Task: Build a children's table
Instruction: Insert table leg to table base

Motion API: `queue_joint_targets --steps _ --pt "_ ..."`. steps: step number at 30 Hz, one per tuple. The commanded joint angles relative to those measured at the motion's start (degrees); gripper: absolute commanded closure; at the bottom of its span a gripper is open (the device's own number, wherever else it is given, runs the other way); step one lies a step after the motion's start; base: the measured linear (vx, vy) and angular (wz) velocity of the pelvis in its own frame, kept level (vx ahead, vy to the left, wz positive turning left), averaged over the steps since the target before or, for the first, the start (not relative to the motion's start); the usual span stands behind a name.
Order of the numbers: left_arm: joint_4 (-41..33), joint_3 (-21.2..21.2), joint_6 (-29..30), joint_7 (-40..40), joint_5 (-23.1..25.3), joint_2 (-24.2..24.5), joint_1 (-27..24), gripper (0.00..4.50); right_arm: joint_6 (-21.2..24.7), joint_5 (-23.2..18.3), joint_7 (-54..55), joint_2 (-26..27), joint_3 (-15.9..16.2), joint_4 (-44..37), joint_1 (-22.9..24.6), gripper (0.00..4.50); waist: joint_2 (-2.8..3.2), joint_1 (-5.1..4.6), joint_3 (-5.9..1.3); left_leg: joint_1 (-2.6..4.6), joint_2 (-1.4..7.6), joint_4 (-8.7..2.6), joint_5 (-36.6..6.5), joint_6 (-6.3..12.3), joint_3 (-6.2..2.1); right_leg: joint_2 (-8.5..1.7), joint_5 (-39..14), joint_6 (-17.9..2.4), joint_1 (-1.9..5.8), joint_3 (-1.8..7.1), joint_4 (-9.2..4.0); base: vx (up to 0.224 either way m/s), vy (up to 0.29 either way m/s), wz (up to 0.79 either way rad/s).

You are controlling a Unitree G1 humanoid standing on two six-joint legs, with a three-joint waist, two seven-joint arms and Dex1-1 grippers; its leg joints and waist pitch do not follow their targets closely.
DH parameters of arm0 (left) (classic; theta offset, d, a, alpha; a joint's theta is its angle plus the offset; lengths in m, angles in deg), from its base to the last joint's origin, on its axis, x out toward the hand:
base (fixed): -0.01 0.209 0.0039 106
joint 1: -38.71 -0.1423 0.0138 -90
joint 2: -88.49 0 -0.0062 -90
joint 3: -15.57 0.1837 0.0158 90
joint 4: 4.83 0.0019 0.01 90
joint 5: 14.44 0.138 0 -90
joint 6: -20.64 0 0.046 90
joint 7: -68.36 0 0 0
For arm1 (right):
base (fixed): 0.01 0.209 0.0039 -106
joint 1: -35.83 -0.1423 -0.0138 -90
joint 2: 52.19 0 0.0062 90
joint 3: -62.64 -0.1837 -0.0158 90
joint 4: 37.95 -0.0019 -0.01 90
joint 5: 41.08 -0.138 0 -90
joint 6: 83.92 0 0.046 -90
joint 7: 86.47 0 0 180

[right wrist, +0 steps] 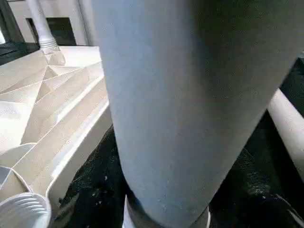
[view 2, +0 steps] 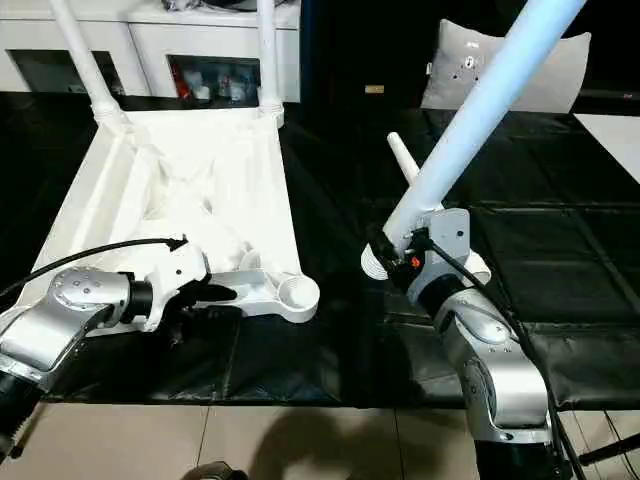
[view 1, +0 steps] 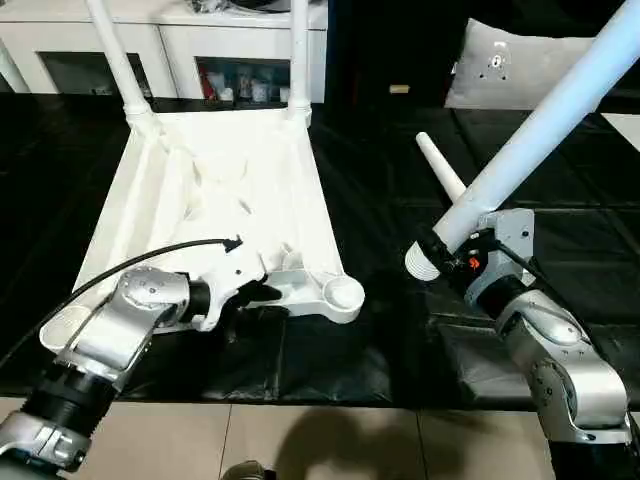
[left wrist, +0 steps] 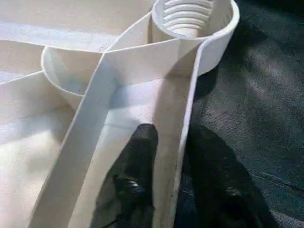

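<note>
- The tabletop (view 1: 230, 190) lies upside down on the dark mat (view 1: 400, 330), ribbed underside up, in front of a white cabinet (view 1: 170, 40).
- Two legs (view 1: 118, 60) already stand in the far corner sockets.
- Both near sockets are unfilled; the near right socket (view 1: 343, 292) shows its inner thread in the left wrist view.
- The left gripper (left wrist: 178, 190) straddles the tabletop's near rim (left wrist: 183, 142), one finger inside and one outside. It has not clamped down yet.
- The right gripper (view 2: 400, 255) grasps a third leg (view 2: 470, 120) near its lower end, tilted up and away, just right of the tabletop and apart from it.
- A fourth leg (view 1: 440, 170) lies on the mat behind the held one.
- Judgement: about half done. Left to do: seat the held leg in a near socket, then the fourth, then turn the table upright.
</note>
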Motion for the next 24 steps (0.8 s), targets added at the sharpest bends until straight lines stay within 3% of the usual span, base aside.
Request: queue_joint_targets --steps 1,2,5,6,7,9,11,14,15,18,19,24 --pt "0.9 0.1 -0.6 -0.1 0.8 0.2 1.0 3.59 -0.2 -0.9 -0.3 0.0 -0.5 -0.4 -0.5 2.62 0.46 0.18 -2.87 1.12 4.50 -5.59 -10.3 -0.70 -1.29 -5.03 -1.9 -13.6 2.20 2.56 -4.45 0.000 0.000 0.00" --pt "1.8 0.3 -1.2 -0.5 1.3 -0.1 1.4 3.69 0.2 -1.2 -0.4 0.2 -0.5 -0.6 -0.5 2.62 0.96 0.25 -2.86 1.17 4.49 -5.62 -10.8 -0.93 -1.34 -5.09 -2.5 -13.7 2.11 2.58 -4.46 0.000 0.000 0.00" --pt "3.2 0.5 -2.1 -0.9 1.9 -0.5 1.9 3.94 1.2 -2.3 -1.5 0.2 -0.1 -1.0 -0.6 2.62 0.62 0.20 -2.82 1.18 4.55 -5.71 -11.7 -1.13 -1.29 -5.10 -3.5 -13.6 2.11 2.64 -4.60 0.000 0.000 0.00" --pt "3.5 0.5 -2.3 -1.0 2.0 -0.7 2.0 4.02 1.3 -2.7 -2.0 0.2 0.0 -1.1 -0.6 2.62 0.64 0.22 -2.85 1.12 4.57 -5.69 -11.4 -1.00 -1.32 -5.15 -3.2 -13.6 2.18 2.65 -4.56 0.000 0.000 0.00" --pt "3.7 0.6 -2.6 -1.1 2.0 -0.9 2.1 4.09 1.4 -2.7 -2.8 -0.2 0.6 -1.3 -0.9 2.62 1.02 0.28 -2.89 1.10 4.61 -5.66 -11.1 -0.89 -1.39 -5.17 -2.8 -13.7 2.17 2.63 -4.48 0.000 0.000 0.00" --pt "3.8 0.6 -2.7 -1.1 1.8 -1.5 2.6 4.15 3.2 -3.4 -4.0 -0.8 1.4 -1.6 -1.7 2.62 0.74 0.19 -2.89 1.05 4.60 -5.67 -10.8 -0.73 -1.35 -5.12 -2.5 -13.9 2.35 2.58 -4.48 0.000 0.000 0.00" --pt "4.2 0.7 -3.1 -1.3 1.9 -2.0 3.1 4.20 5.0 -4.4 -4.7 -1.0 1.5 -1.5 -2.5 2.62 0.89 0.25 -3.03 1.00 4.49 -5.41 -8.6 -0.15 -1.29 -5.17 -0.3 -14.3 2.41 2.55 -4.29 0.000 0.000 0.00" --pt "4.1 1.7 -6.6 -2.7 2.2 -3.4 3.8 4.43 6.6 -5.0 -11.4 -3.8 5.5 -0.2 -5.5 2.62 0.89 0.09 -3.45 0.75 4.47 -4.92 -5.0 0.99 -1.30 -5.23 5.3 -15.0 2.91 2.40 -3.78 0.000 0.000 0.00" --pt "3.9 1.9 -7.4 -3.1 2.2 -4.0 4.1 4.43 7.2 -4.8 -13.8 -4.9 7.1 0.7 -6.5 2.62 0.65 0.02 -3.59 0.66 4.42 -4.80 -4.1 1.42 -1.24 -5.16 6.6 -15.2 3.10 2.34 -3.70 0.000 0.000 0.00" --pt "3.3 2.6 -7.7 -3.5 2.0 -5.7 4.4 4.49 6.9 -3.3 -18.2 -6.8 10.0 4.2 -9.1 2.62 0.61 0.24 -3.73 0.70 4.46 -4.36 -1.6 3.36 -0.98 -5.30 9.7 -16.9 3.03 2.26 -3.44 0.000 0.000 0.00" --pt "3.5 2.9 -7.8 -3.3 2.4 -6.2 4.6 4.50 6.3 -2.5 -19.0 -7.1 10.5 5.7 -10.1 2.62 0.26 0.33 -3.75 0.63 4.46 -4.33 -1.7 3.59 -0.91 -5.34 9.1 -17.2 3.10 2.22 -3.43 0.000 0.000 0.00" --pt "6.0 3.4 -8.9 -2.2 3.7 -7.5 5.4 4.50 4.4 -0.7 -21.7 -8.3 12.3 11.0 -13.7 2.62 0.23 1.13 -3.90 0.93 4.60 -4.23 -1.6 3.77 -0.70 -5.23 7.6 -17.4 2.90 2.17 -3.37 0.000 0.000 0.00"
